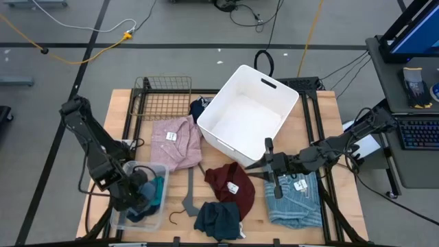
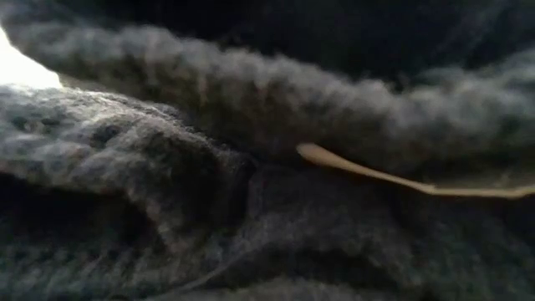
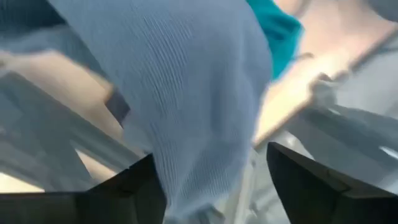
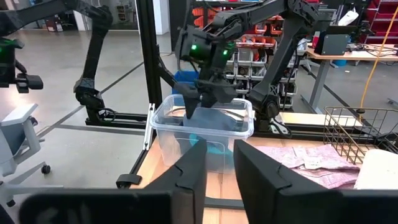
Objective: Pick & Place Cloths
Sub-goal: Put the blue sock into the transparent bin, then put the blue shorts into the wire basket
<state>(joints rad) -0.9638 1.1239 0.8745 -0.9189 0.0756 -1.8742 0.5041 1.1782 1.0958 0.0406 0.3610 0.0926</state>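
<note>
My left gripper (image 1: 140,191) reaches down into a clear plastic tub (image 1: 159,171) at the table's near left. It is open, with a light-blue ribbed cloth (image 3: 199,106) between its fingers and a teal piece (image 3: 283,34) beside it. My right gripper (image 1: 252,165) hovers nearly closed and empty over the maroon cloth (image 1: 230,182), pointing toward the table's left. A second light-blue cloth (image 1: 295,202) lies under the right arm. On the table lie a pink cloth (image 1: 175,140) and a dark teal piece (image 1: 219,219). A navy piece (image 1: 199,106) sits beside the white bin. My left gripper comes at the light-blue cloth from above, inside the tub (image 4: 202,134). The cloth runs up between the two spread fingers, and one finger (image 3: 140,186) lies against it; a narrow gap shows at the other finger (image 3: 298,180). Whether the cloth hangs or rests, I cannot tell.
The white bin (image 1: 274,89) stands at the table's middle far side, with a wire basket (image 1: 161,96) to its left. A grey hanger (image 1: 186,199) lies between the tub and the maroon cloth. Dark knit fabric (image 2: 251,167) fills the whole low view.
</note>
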